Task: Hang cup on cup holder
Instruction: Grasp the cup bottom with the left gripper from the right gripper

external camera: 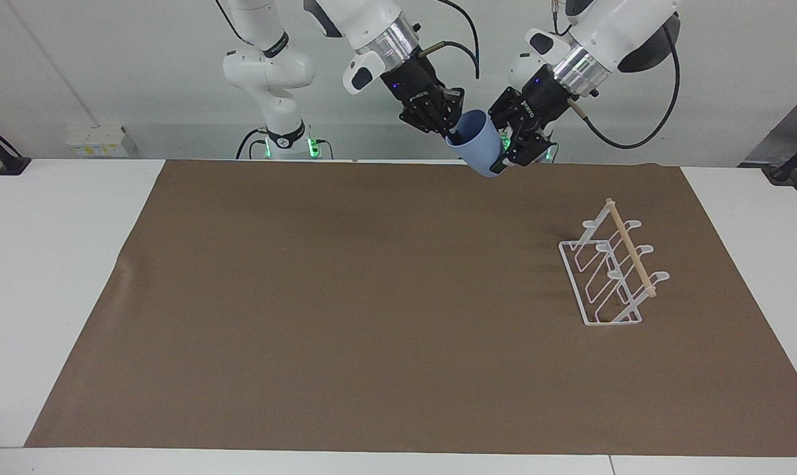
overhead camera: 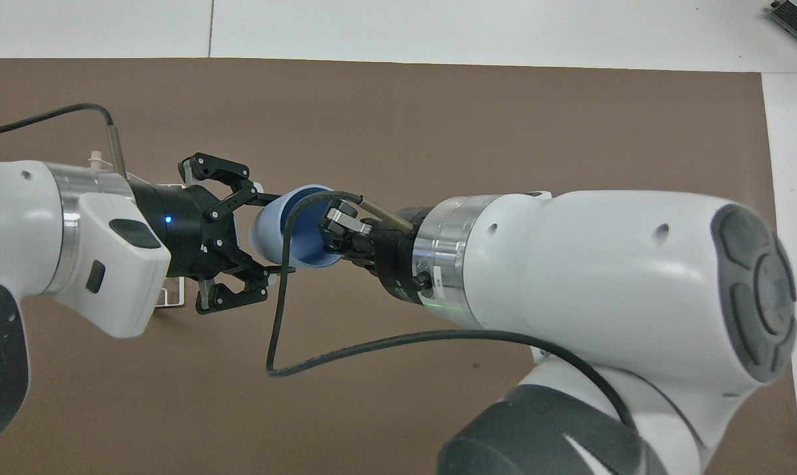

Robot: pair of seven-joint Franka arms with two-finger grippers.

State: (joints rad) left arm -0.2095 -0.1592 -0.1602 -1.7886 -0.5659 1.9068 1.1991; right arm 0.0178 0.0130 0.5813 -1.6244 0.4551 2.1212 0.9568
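The light blue cup (external camera: 481, 148) hangs tilted in the air between my two grippers, over the middle of the mat. My right gripper (external camera: 452, 135) is shut on its rim, one finger inside the mouth, as the overhead view (overhead camera: 329, 237) shows. My left gripper (external camera: 502, 155) reaches in from the cup's base end, and its fingers (overhead camera: 266, 196) lie against both sides of the cup (overhead camera: 270, 224). The white wire cup holder (external camera: 613, 270) with its wooden dowel stands on the mat toward the left arm's end, and nothing hangs on it.
A brown mat (external camera: 339, 297) covers most of the white table (external camera: 42, 264). In the overhead view the left arm hides most of the cup holder; only a corner of its wire base (overhead camera: 171, 300) shows.
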